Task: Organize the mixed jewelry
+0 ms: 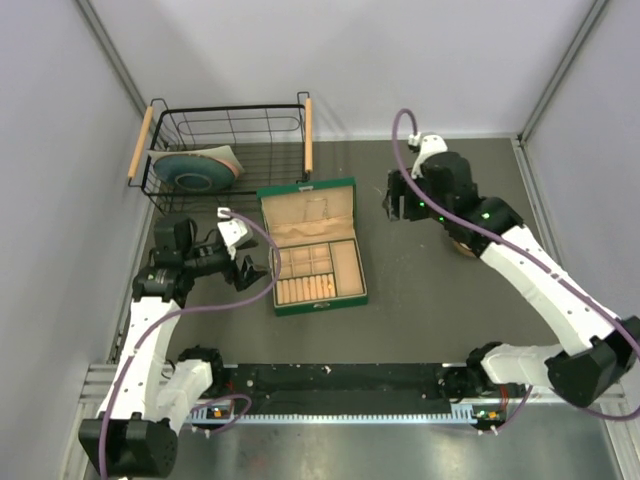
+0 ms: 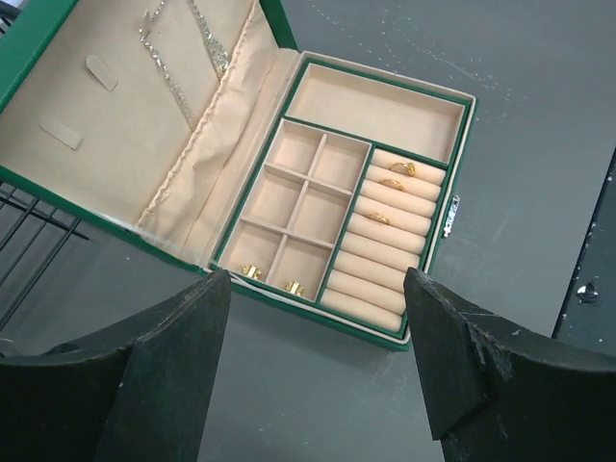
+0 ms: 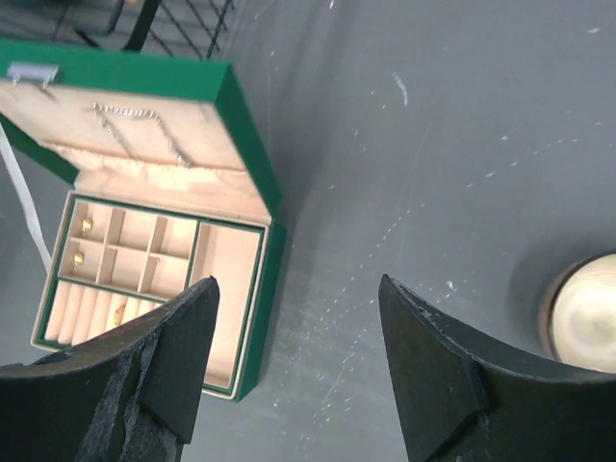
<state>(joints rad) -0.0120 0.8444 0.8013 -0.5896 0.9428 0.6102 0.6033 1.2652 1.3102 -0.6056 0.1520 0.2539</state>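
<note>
The tan bowl (image 3: pixel 589 310) is cut off at the edge; from above the right arm (image 1: pixel 530 265) hides most of it. Three gold rings (image 2: pixel 391 184) sit in the ring rolls of the open green box (image 3: pixel 248 130); two more gold pieces (image 2: pixel 250 272) there are unclear. The left gripper (image 2: pixel 316 284) and the right gripper (image 3: pixel 296 284) have their fingers apart, both empty.

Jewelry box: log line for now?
jewelry box open | rings in roll slots | left gripper open, empty | right gripper open, empty
</note>
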